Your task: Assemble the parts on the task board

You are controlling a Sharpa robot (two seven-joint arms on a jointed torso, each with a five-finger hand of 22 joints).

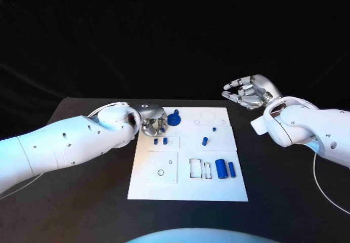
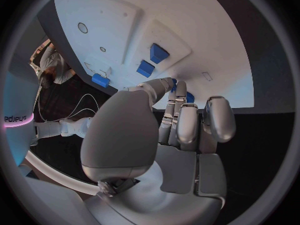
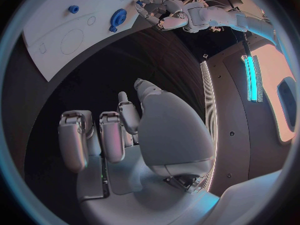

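Left hand [image 1: 151, 120] at the far left corner of the task board [image 1: 188, 190], fingers beside a blue gear-like part [image 1: 173, 118]. Right hand [image 1: 249, 91] curled, holding nothing, past the far right corner of the board.

Bright board glare, dark surroundings

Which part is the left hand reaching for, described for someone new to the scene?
Start at the white task board on the black table. At its far corner on the robot's left, beside the left hand, stands the blue gear. It is a toothed disc; the other blue parts are small blocks, pegs and cylinders.
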